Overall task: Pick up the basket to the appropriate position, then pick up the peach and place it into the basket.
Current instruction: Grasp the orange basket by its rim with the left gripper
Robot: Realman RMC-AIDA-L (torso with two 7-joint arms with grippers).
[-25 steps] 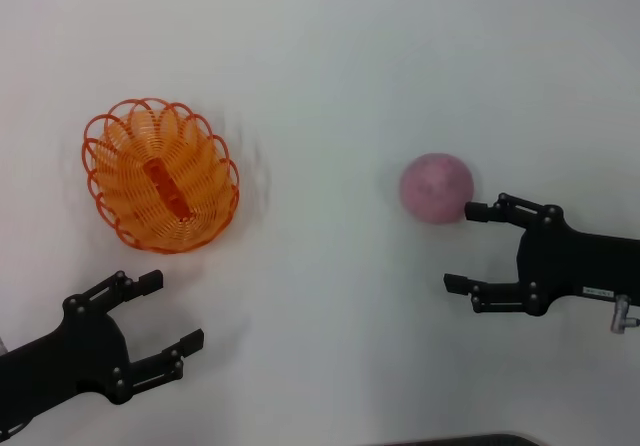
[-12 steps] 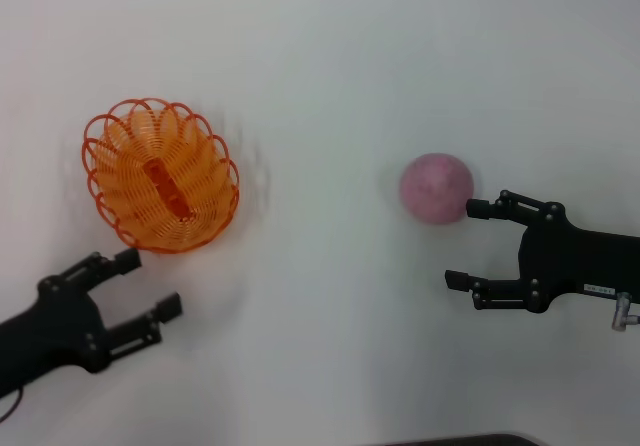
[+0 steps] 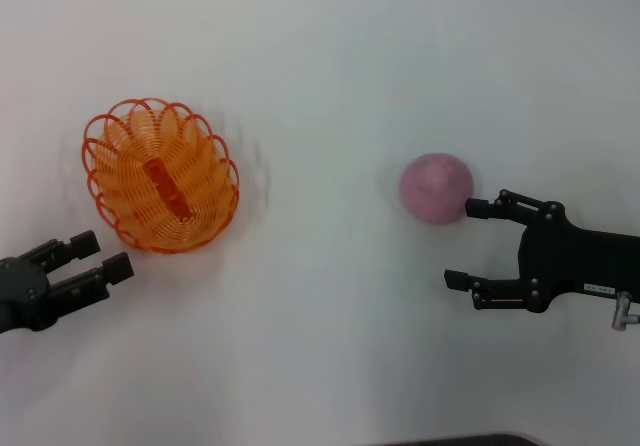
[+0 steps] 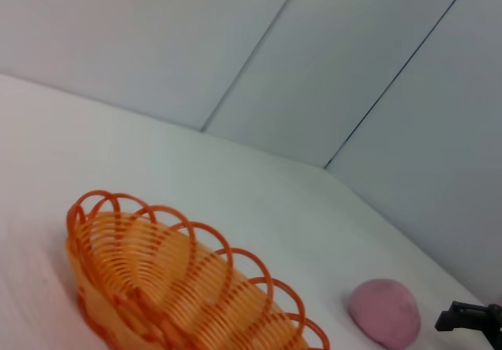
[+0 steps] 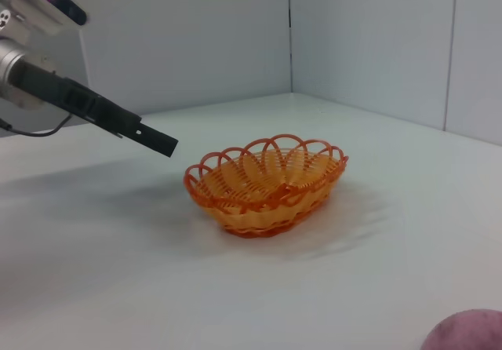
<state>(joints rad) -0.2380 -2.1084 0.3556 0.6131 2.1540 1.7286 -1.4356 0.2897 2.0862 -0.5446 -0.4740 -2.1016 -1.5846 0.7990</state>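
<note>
Fingers (image 3: 472, 207) parted beside one peach (image 3: 436, 188), one basket (image 3: 160, 175).

Basket (image 4: 180, 287) base and peach (image 5: 467, 332) underside cut by wrist views' edges

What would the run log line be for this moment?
left gripper: open, beside basket, not touching | right gripper: open, upper finger at peach | basket empty | peach on table

No legible text or labels anywhere.
</note>
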